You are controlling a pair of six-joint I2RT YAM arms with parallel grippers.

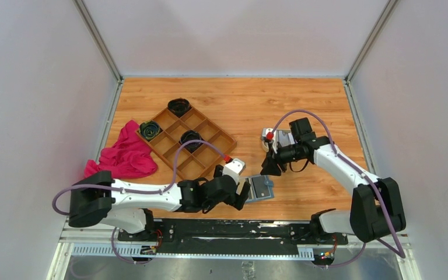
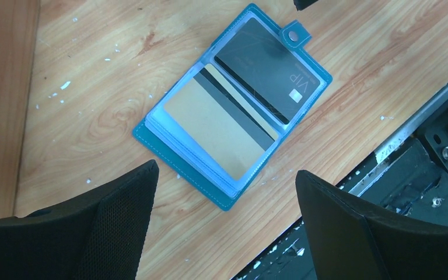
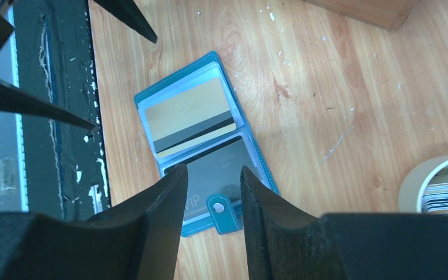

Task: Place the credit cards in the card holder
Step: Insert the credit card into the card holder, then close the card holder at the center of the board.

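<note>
Card holder (image 1: 262,188) open at the desk's (image 1: 239,99) near edge, just ahead of the wide-open, empty left end effector (image 1: 245,193), long axis slanting toward the half-open, empty right end effector (image 1: 271,165).

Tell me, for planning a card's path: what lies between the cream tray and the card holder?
Only bare tabletop lies between the cream tray and the card holder; the right wrist view shows it.

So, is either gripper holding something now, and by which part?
Nothing is held. The left gripper and the right gripper are both open above the card holder, gripping nothing.
</note>
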